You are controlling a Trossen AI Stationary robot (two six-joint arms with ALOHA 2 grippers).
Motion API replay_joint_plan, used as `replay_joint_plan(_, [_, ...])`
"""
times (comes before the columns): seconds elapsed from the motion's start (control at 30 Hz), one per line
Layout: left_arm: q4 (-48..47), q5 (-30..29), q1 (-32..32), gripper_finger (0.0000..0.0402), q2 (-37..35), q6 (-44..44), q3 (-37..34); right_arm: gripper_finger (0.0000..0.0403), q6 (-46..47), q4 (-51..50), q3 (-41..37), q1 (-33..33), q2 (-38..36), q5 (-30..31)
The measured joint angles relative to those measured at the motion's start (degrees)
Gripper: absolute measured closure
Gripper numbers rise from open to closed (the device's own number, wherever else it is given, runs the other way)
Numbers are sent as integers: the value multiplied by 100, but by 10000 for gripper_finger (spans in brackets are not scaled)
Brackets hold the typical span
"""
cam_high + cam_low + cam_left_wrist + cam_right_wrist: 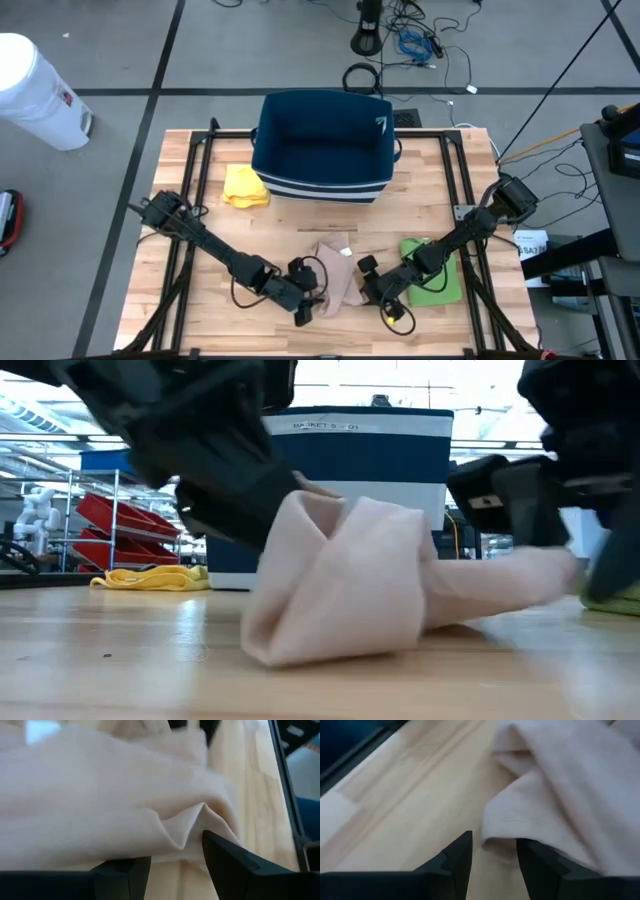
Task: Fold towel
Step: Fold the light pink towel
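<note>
Fingers of both grippers stand parted at the towel point(335, 272), left gripper point(172, 862) and right gripper point(492, 851) each bracketing a fold in front of the basket point(322, 146); closing on too shallow a bite could let cloth slip free.

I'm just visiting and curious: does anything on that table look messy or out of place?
The beige towel lies bunched and rumpled between the left pincer and right pincer, not flat. A yellow cloth sits crumpled beside the blue basket.

Bright even light; low view backlit, near arms blurred; wrist views soft.
</note>
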Motion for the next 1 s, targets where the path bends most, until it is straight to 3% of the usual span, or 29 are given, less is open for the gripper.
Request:
replay_joint_plan(0.17, [90, -149, 239, 218, 0, 178, 0, 291, -162, 252, 0, -201, 3, 294])
replay_joint_plan(0.43, [23, -338, 788, 218, 0, 843, 0, 394, -424, 265, 0, -402, 3, 292])
replay_joint_plan(0.63, [-266, -337, 1257, 218, -1, 1133, 0, 395, -285, 154, 1, -560, -2, 426])
replay_joint_plan(0.77, [-550, -335, 1496, 218, -52, 1184, -4, 400, -115, -432, 2, -621, -4, 612])
replay_joint_plan(1.0, [-577, -444, 1543, 218, -693, 1694, -2, 400, 24, -885, 7, -664, -10, 707])
